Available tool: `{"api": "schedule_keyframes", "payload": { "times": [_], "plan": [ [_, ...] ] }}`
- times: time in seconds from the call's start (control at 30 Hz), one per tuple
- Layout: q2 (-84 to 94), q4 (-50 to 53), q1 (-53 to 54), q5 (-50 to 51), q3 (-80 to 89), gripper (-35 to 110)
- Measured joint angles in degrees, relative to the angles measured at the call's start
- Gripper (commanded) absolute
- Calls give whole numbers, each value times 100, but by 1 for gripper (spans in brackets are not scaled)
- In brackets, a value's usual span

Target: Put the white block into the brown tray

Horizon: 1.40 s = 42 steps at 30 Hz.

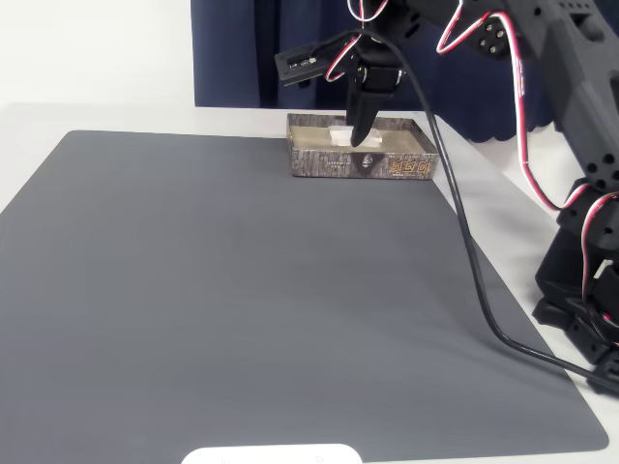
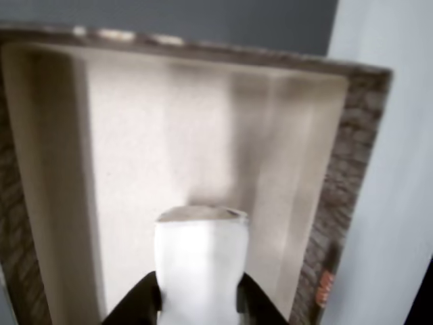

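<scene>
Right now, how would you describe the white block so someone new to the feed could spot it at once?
Start at the grey mat and go to its far edge, where the brown tray sits. Just above the tray's pale inside hangs the black claw, and the white block is pinched between its fingers. It is the one small white slab with rounded corners, far smaller than the tray.

grey mat [image 1: 242, 290] (large) — white table [image 1: 97, 116], navy curtain [image 1: 251, 48]

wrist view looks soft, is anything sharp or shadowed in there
Wrist view: everything is blurred; the small white block in the gripper throws a dark streak across the pale floor of the brown wood-grain tray. Fixed view: sharper, evenly lit.
</scene>
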Motion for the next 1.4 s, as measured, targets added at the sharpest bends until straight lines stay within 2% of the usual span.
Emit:
{"api": "schedule_keyframes", "payload": {
  "times": [0.37,0.73,1.03,1.13,1.27,1.4],
  "plan": [
    [-202,53,0,325,-53,20],
    [-229,-167,-35,158,-123,36],
    [-308,-211,-53,220,-176,38],
    [-308,-211,-97,299,-229,33],
    [-185,-211,-237,527,-229,15],
    [457,9,-413,1204,-123,0]
  ]
}}
